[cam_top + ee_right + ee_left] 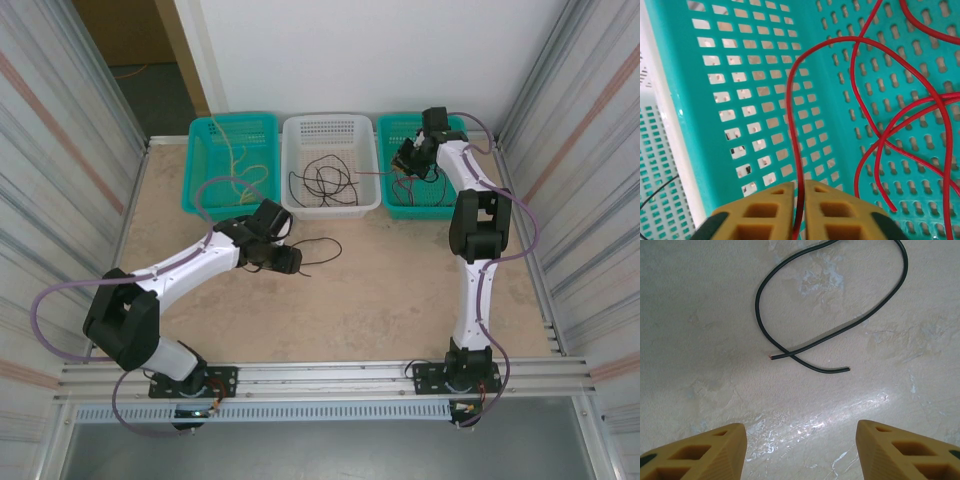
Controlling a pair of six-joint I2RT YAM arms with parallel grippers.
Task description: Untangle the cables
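- The left gripper (800, 432) hangs over the table (700, 340), fingers wide apart and holding nothing.
- A loose black cable (790, 353) lies looped on the table at 12 o'clock from it.
- The right gripper (799, 190) is squeezed tight on a red cable (788, 100) inside the blue-green basket (740, 50).
- More red cable lies at 3 o'clock.

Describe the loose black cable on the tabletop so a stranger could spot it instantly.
Start at the white basket at the back and come forward onto the bare tabletop. There, just ahead of the left gripper, lies one black cable in a single loop with crossed ends. It alone lies flat on the bare surface rather than inside a basket.
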